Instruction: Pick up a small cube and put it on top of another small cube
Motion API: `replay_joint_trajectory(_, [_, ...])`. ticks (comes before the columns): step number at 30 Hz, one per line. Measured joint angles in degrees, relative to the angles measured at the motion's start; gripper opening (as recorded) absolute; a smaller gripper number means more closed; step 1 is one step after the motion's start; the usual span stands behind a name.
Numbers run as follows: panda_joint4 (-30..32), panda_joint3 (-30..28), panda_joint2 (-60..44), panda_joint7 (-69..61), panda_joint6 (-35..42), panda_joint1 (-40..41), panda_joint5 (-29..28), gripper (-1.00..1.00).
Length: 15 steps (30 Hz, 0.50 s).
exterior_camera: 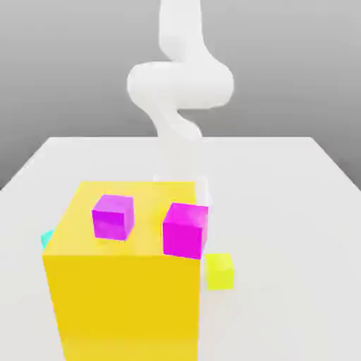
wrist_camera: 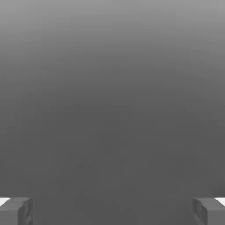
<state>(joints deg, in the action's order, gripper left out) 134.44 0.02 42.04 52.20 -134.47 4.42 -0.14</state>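
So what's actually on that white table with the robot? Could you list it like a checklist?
Surface: white table, plain.
Job's things: small teal cube, mostly hidden behind the big yellow cube; small yellow-green cube at its other side.
Clutter: two magenta cubes.
Grippers: gripper open, holding nothing.
Cables: nothing seen.
Surroundings: white robot arm, grey background.
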Motion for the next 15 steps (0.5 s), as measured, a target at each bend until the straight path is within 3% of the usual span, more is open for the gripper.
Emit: replay_joint_trajectory(15, [16.06, -1.87, -22.92, 38.98, -16.33, 25.09, -1.63, 0.0])
